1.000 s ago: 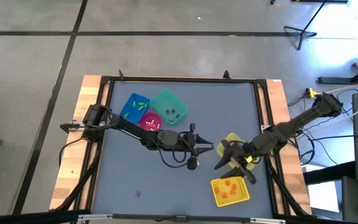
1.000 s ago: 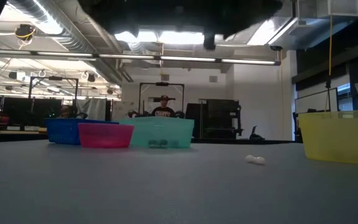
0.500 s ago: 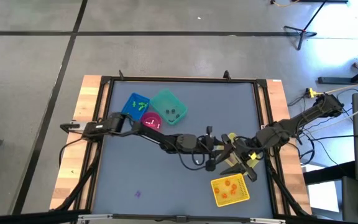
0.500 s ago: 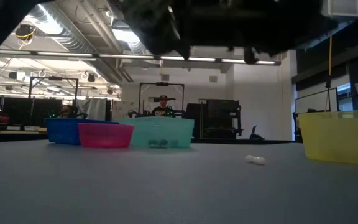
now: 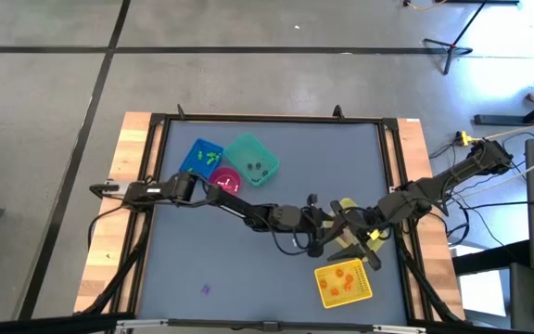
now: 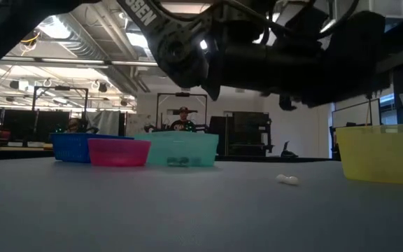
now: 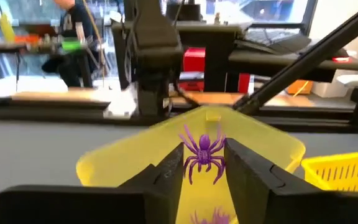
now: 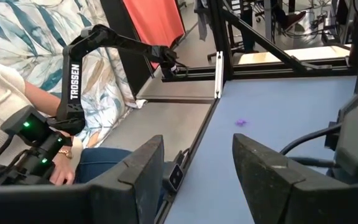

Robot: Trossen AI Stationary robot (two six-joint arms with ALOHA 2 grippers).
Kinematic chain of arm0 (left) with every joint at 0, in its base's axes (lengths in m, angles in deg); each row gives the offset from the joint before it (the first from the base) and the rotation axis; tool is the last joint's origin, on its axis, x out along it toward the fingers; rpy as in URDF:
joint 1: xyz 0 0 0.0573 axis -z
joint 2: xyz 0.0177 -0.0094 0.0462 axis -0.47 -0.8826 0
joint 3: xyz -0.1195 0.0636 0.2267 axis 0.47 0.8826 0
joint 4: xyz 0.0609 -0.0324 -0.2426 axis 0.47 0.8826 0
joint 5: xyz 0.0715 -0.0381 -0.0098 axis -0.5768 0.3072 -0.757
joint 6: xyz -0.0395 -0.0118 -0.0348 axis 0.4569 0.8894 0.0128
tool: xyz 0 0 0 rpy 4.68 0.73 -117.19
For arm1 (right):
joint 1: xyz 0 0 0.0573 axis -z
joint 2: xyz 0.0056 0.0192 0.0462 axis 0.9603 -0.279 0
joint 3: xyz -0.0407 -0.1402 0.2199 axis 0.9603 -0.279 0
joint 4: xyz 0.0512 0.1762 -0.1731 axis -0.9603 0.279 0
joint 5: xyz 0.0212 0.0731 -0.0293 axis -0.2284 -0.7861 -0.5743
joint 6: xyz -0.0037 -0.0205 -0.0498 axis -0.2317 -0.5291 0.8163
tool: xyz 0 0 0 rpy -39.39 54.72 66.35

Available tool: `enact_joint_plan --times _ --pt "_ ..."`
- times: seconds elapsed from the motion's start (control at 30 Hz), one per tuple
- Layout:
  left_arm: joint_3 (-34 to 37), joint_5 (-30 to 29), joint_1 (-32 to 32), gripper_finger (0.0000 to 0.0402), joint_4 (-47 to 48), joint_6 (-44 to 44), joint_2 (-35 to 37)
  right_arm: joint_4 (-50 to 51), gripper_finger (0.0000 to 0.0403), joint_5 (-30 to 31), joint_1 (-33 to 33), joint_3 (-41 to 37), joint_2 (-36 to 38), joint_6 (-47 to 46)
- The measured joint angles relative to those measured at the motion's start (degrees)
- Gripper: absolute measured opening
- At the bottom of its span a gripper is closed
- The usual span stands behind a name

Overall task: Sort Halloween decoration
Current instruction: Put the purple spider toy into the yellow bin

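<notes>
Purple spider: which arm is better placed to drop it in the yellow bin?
Left. The left gripper has the purple spider between its jaws directly over the yellow bin. The right gripper is open, empty, and faces the table edge.

Bins on your blue-grey table, room busy behind it.

You have a blue bin (image 5: 199, 158), a teal bin (image 5: 251, 160) and a pink bin (image 5: 225, 181) clustered together at the far left of the table (image 5: 248, 269). Two yellow bins sit well apart from those: one yellow basket (image 5: 343, 284) near the front edge, one yellow tub (image 7: 135, 162) just behind it. A person (image 6: 182, 120) stands beyond the table. A seated person's hand (image 8: 64, 168) holds a dark controller.
</notes>
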Motion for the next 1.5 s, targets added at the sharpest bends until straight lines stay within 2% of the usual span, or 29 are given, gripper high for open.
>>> enact_joint_plan --times 0.13,0.33,0.47,0.7,0.83,1.03,1.23,1.37,1.5 --pt "0.0 -0.4 0.0 0.0129 1.1 4.1 0.0 0.1 0.0189 0.1 0.0 0.0 0.0 0.0" --pt "0.0 -0.1 0.0 0.0175 2.5 4.2 0.0 0.3 0.0189 0.1 0.0 0.0 0.0 0.0" --pt "0.0 0.3 -0.1 0.0182 3.2 3.4 0.2 0.4 0.0189 0.1 0.0 0.0 0.0 0.0" --pt "0.0 0.0 -0.1 0.0183 6.6 -6.4 5.2 1.4 0.0189 0.0 0.0 0.0 0.0 0.0" --pt "0.0 0.2 0.3 0.0183 17.1 -6.6 9.9 1.2 0.0189 0.0 0.0 0.0 0.0 0.0" --pt "0.0 0.3 1.5 0.0183 39.8 -5.2 19.4 1.3 0.0189 0.1 0.0 0.0 0.0 0.0" --pt "0.0 0.4 4.6 0.0183 58.4 -2.8 26.6 1.3 0.0189 3.1 0.0 0.0 0.0 0.0" --pt "0.0 0.4 7.8 0.0183 69.6 6.6 29.8 1.6 0.0189 5.8 0.0 0.0 0.0 0.0" --pt "0.0 1.1 12.0 0.0183 80.7 23.6 30.8 1.6 0.0189 7.1 0.0 0.0 0.0 0.0"
